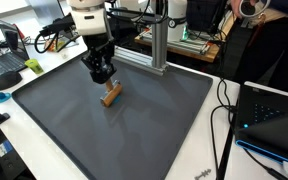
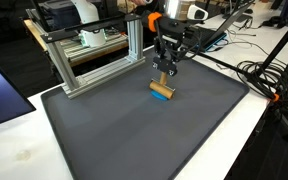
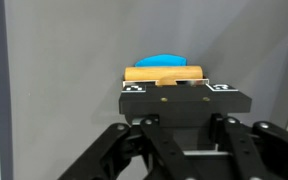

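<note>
A tan wooden roller [image 1: 111, 95] with a separate blue piece under it sits low over the dark grey mat [image 1: 74, 120], toward its far side. In both exterior views my gripper [image 1: 102, 74] comes down onto the roller [image 2: 161, 91] from above. The gripper [image 2: 165, 68] is shut on the roller's handle. In the wrist view the wooden roller [image 3: 164, 73] lies just beyond the black fingertip pads [image 3: 136, 92], with the blue piece [image 3: 162, 60] showing behind it. The gripper [image 3: 174, 90] hides the rest of the roller. I cannot tell whether the roller touches the mat.
An aluminium frame [image 1: 156, 45] stands at the mat's far edge, close to the gripper; the same frame [image 2: 94, 60] shows in both exterior views. A laptop [image 1: 274, 115] and cables [image 1: 224, 110] lie beside the mat. More cables [image 2: 264, 80] trail off the table.
</note>
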Motion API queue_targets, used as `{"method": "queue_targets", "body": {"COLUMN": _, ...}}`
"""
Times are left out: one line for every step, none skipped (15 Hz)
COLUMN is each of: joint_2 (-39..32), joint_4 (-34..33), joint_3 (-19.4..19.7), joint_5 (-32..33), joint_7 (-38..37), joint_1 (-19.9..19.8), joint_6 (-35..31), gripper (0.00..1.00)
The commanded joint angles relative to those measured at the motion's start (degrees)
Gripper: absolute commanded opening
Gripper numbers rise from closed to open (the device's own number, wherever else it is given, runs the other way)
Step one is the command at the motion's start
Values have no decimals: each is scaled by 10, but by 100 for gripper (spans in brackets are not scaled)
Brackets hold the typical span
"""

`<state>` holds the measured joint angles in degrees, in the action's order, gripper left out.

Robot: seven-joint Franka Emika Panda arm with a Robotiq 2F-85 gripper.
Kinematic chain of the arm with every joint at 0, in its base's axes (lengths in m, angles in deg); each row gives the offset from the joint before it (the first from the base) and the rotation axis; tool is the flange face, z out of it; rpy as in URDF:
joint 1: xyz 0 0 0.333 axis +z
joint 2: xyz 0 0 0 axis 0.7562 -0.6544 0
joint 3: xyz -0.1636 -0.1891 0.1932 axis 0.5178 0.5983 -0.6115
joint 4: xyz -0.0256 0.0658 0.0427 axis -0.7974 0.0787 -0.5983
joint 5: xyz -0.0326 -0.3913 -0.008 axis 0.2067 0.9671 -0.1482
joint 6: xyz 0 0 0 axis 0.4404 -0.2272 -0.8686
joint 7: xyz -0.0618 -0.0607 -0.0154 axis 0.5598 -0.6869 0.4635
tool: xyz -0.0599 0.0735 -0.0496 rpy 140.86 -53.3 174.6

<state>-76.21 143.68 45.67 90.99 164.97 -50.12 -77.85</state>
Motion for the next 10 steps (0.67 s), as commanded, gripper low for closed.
{"method": "queue_targets", "body": {"joint_2": -32, "joint_4": -8, "joint_3": 17, "joint_5": 39, "joint_7": -15, "joint_1": 0, "joint_6": -4, "gripper": 22}}
{"method": "queue_targets", "body": {"joint_2": -33, "joint_4": -8, "joint_3": 18, "joint_5": 42, "joint_7": -16, "joint_1": 0, "joint_6": -4, "gripper": 22}}
{"method": "queue_targets", "body": {"joint_2": -33, "joint_4": -8, "joint_3": 18, "joint_5": 42, "joint_7": -16, "joint_1": 0, "joint_6": -4, "gripper": 22}}
{"method": "queue_targets", "body": {"joint_2": -33, "joint_4": -8, "joint_3": 18, "joint_5": 44, "joint_7": -17, "joint_1": 0, "joint_6": -4, "gripper": 22}}
{"method": "queue_targets", "body": {"joint_2": -33, "joint_4": -9, "joint_3": 19, "joint_5": 46, "joint_7": -18, "joint_1": 0, "joint_6": -4, "gripper": 22}}
{"method": "queue_targets", "body": {"joint_2": -33, "joint_4": -9, "joint_3": 19, "joint_5": 48, "joint_7": -19, "joint_1": 0, "joint_6": -4, "gripper": 22}}
{"method": "queue_targets", "body": {"joint_2": -33, "joint_4": -10, "joint_3": 20, "joint_5": 51, "joint_7": -19, "joint_1": 0, "joint_6": -3, "gripper": 22}}
{"method": "queue_targets", "body": {"joint_2": -34, "joint_4": -11, "joint_3": 22, "joint_5": 57, "joint_7": -20, "joint_1": -1, "joint_6": -3, "gripper": 22}}
{"method": "queue_targets", "body": {"joint_2": -36, "joint_4": -11, "joint_3": 24, "joint_5": 64, "joint_7": -21, "joint_1": -1, "joint_6": -3, "gripper": 22}}
{"method": "queue_targets", "body": {"joint_2": -41, "joint_4": -12, "joint_3": 27, "joint_5": 70, "joint_7": -22, "joint_1": -1, "joint_6": -2, "gripper": 22}}
